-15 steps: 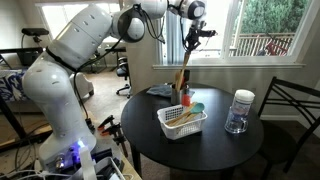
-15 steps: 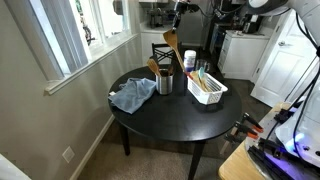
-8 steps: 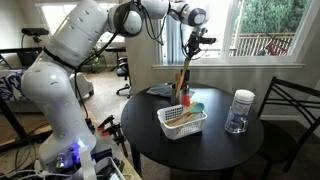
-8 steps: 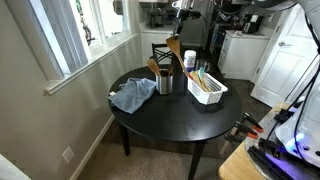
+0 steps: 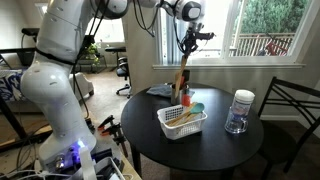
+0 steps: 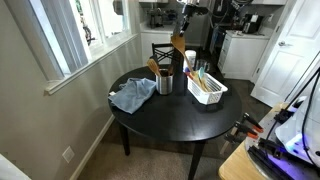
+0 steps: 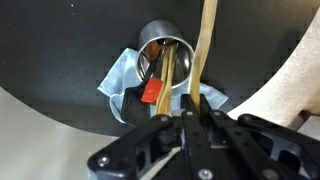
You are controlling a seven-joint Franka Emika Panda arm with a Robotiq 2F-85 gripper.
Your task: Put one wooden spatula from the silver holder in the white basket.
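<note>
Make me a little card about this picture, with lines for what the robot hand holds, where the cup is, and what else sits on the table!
gripper: shut on the spatula, high above the table
spatula: hangs down from the gripper; its handle end looks to be above the silver cup
silver cup: upright on the table, with other wooden utensils in it
white basket: beside the cup, small things inside
blue cloth: crumpled, next to the cup
clear jar: white lid, standing apart from the rest
table: round, black
</note>
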